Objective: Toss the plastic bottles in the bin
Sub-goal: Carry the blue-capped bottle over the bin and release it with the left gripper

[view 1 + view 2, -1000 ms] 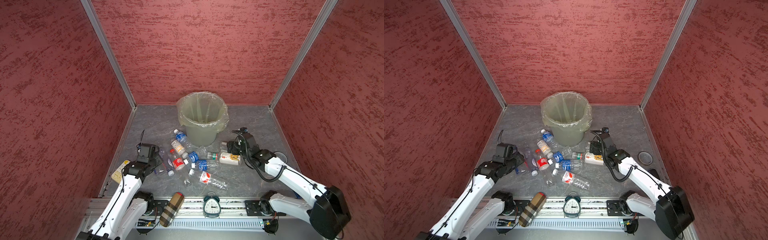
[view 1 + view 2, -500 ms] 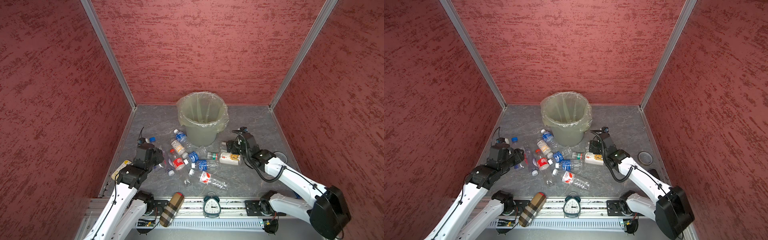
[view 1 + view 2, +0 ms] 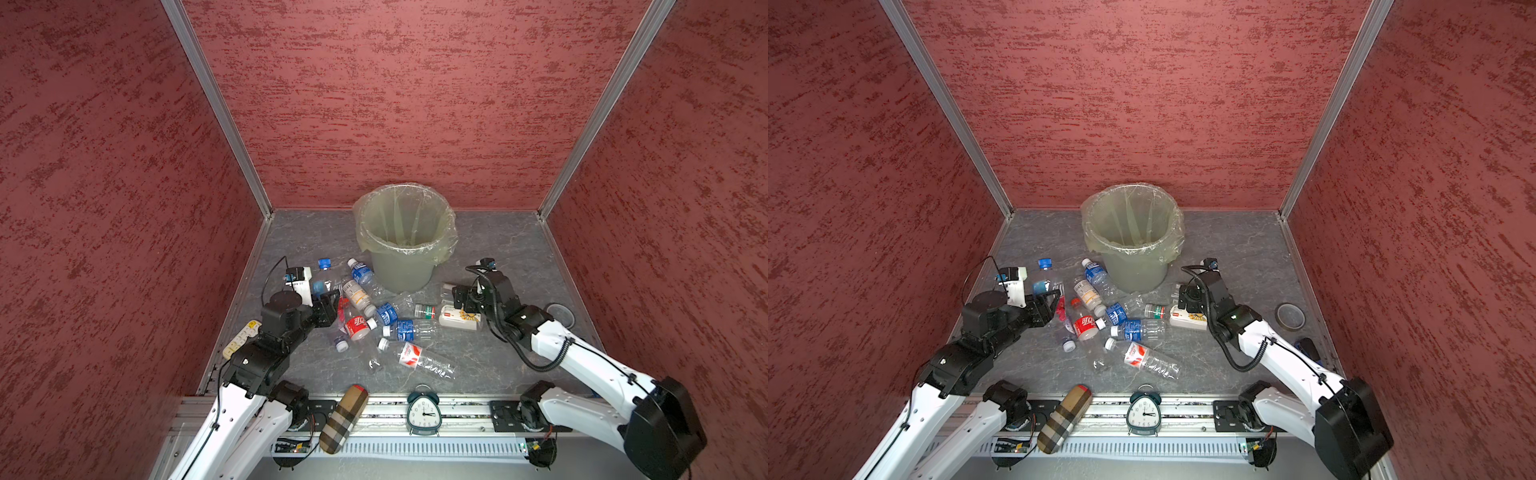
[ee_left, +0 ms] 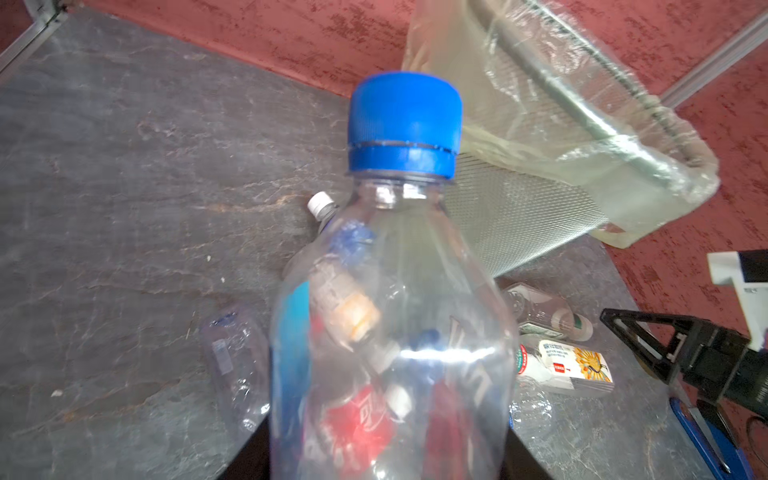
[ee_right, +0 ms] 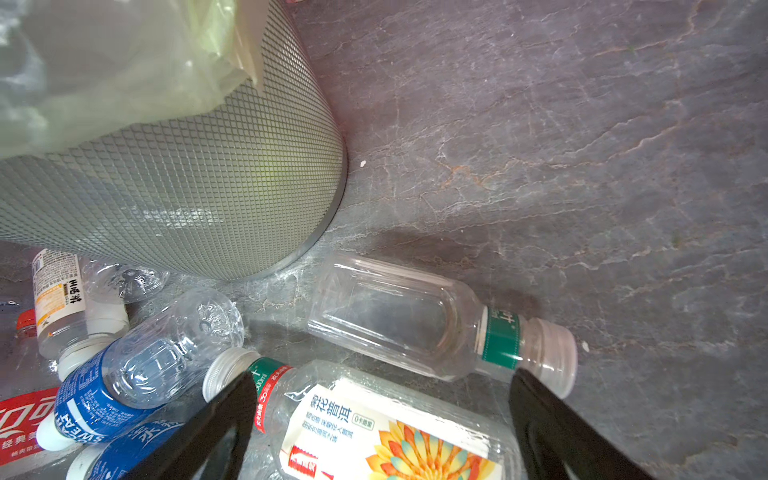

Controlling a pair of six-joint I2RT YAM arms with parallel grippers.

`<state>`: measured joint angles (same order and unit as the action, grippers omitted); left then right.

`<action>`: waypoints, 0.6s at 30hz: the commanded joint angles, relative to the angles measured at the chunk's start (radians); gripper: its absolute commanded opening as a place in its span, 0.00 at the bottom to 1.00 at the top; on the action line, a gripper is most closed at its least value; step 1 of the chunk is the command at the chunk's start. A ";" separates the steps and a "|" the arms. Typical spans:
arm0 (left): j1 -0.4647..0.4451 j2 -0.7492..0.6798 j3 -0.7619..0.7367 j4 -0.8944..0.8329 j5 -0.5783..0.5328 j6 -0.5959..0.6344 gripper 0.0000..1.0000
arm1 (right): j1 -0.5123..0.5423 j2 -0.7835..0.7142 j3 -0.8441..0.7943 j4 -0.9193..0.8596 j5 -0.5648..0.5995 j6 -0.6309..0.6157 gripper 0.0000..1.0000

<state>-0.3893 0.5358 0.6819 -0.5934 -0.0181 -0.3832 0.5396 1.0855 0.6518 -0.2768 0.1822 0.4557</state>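
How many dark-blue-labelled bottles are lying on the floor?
3 bottles: one beside the bin, two together mid-pile. The blue-capped bottle in the left claw is excluded; more may be hidden.

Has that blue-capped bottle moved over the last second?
Yes. The blue-capped bottle, held in the left tool, has moved closer to the bin.

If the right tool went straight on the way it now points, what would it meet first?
Most likely the bottle with the white-yellow flower label, lying between the fingers of the open right tool. The clear green-banded bottle lies just beyond, though depth is hard to judge.
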 commanded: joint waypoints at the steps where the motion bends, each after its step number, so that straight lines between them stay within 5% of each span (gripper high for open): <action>1: -0.038 -0.013 0.021 0.087 0.023 0.055 0.55 | 0.008 -0.022 -0.022 0.030 -0.007 0.001 0.96; 9: -0.124 0.095 0.112 0.217 0.017 0.095 0.55 | 0.010 -0.057 -0.045 0.046 -0.015 0.009 0.95; 18: -0.182 0.547 0.515 0.433 0.018 0.182 0.53 | 0.011 -0.121 -0.065 0.046 -0.036 0.038 0.95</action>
<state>-0.5652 0.9829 1.0882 -0.2852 -0.0013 -0.2535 0.5430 0.9821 0.5964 -0.2520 0.1661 0.4679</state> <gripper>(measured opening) 0.543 0.947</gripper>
